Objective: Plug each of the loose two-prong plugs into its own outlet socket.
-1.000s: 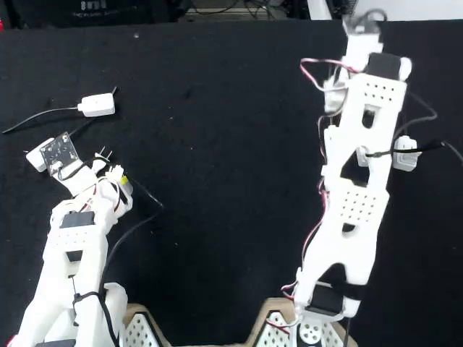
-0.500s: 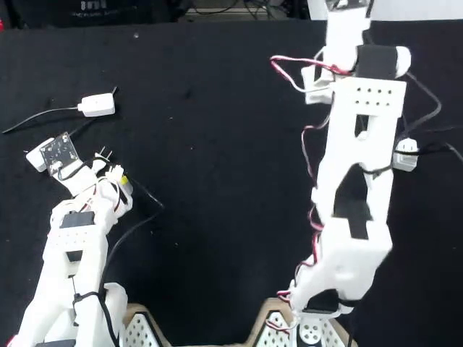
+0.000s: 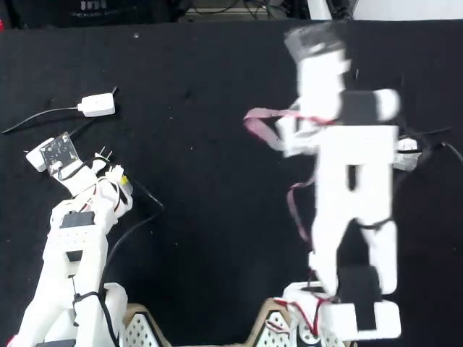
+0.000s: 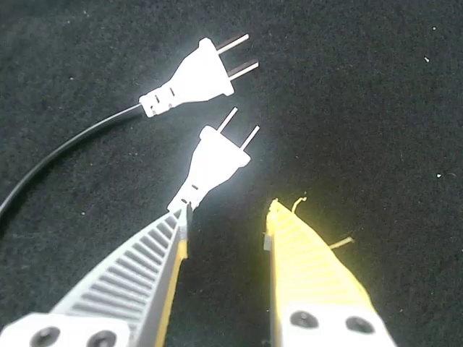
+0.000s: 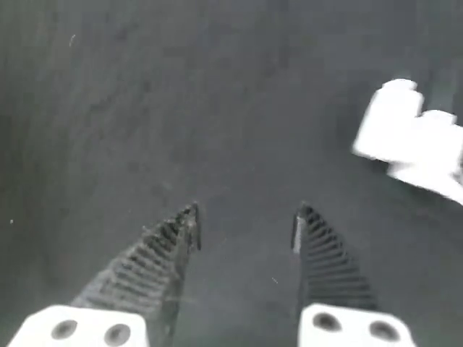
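Over on the left side of the black tabletop (image 3: 217,87), the left arm (image 3: 72,246) sits low with its left jaws released and nothing between them. Two white two-prong plugs lie flat on the cloth just ahead of it. The nearer plug (image 4: 215,157) has its tail end right at the tip of one finger (image 4: 155,249), off to the side of the gap rather than inside it, and its prongs point away from the arm. The farther plug (image 4: 194,76) lies just beyond it, not touching, angled much the same way, with a black cord (image 4: 65,148) curving off from its back. Farther back on that side, a small white block (image 3: 96,105) rests on a dark lead. The right arm (image 3: 354,188) stretches up over the right half of the tabletop, its right jaws spread apart over bare cloth and gripping nothing. A white socket piece (image 5: 409,141) lies well off to one side of them.
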Available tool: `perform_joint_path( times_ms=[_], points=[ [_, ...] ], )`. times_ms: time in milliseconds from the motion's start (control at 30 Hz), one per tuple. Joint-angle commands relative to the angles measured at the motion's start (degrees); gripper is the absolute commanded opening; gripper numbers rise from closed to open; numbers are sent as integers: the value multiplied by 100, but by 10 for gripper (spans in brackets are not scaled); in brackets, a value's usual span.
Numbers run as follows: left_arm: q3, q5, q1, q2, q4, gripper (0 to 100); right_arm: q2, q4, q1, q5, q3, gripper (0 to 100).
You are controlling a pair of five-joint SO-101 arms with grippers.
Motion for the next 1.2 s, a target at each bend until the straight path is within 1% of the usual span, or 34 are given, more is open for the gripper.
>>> perform_joint_path(
  times_ms=[0,100,300,500,600,667,767,833,933,967,1033,1167],
  points=[
    [-136,26,-48,-141,-114,177,-488,-2013,-949,-44,2352,187],
    [-136,26,-57,-141,-105,177,-629,-3068,-1073,-53,3336,187],
    [-136,26,-57,-123,-114,177,-690,-4598,-1055,-53,4523,187],
    [-145,26,-92,-141,-88,177,-699,-5829,-1064,-53,5490,187],
    [-215,18,-110,-141,-79,178,-708,-6312,-1055,-264,5851,187],
    [-462,-299,-119,-141,0,180,-708,-6374,-1046,-387,5895,187],
    [-1279,-1213,-127,-79,686,180,-708,-6391,-1055,-404,5912,174],
    [-1930,-1749,-312,-53,1310,180,-708,-6409,-1055,-404,5912,119],
    [-3002,-2215,-769,202,2084,180,-708,-6418,-1073,-404,5912,15],
    [-3354,-2330,-901,360,2303,180,-708,-6418,-1081,-404,5912,11],
    [-4022,-2620,-1112,774,2734,181,-708,-6418,-1090,-404,5912,37],
    [-5121,-3218,-1349,1829,3446,181,-708,-6418,-1090,-404,5903,62]
  ],
)
